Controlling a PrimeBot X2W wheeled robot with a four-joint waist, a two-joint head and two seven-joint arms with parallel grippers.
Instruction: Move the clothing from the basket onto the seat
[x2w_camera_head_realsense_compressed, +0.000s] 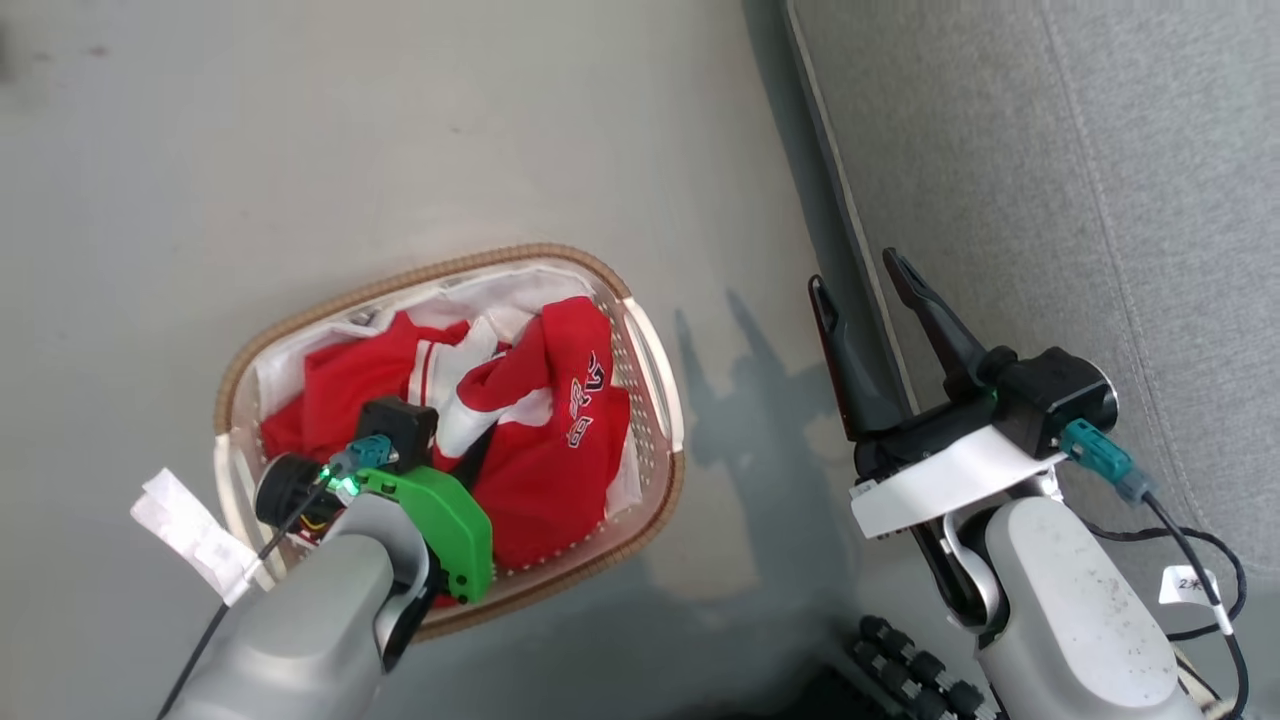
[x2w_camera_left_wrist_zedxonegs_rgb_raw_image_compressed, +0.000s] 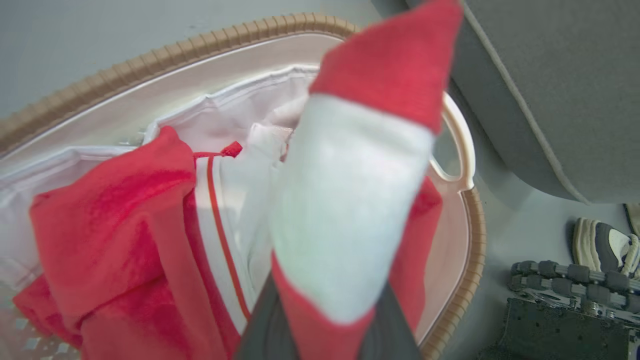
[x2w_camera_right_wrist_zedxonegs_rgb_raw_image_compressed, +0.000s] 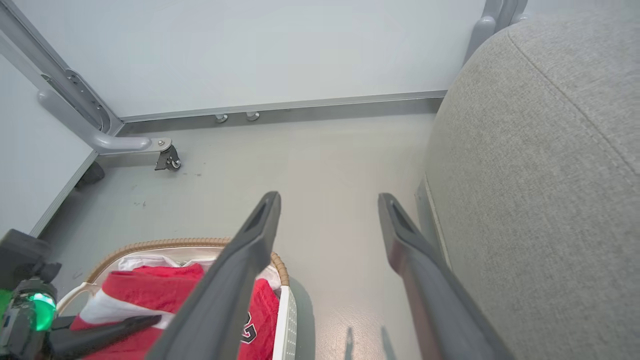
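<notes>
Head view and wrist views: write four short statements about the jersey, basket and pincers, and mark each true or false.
1. The red jersey lies in the laundry basket. True.
2. The left pincer is shut on a fold of the jersey. True.
3. The right pincer grips the jersey. False: it is open, holding nothing, over the floor.
4. The basket stands on the grey sofa cushion. False: it stands on the floor beside the cushion.

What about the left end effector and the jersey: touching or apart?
Touching. Left wrist view: the jersey is pinched inside the left end effector.
</notes>
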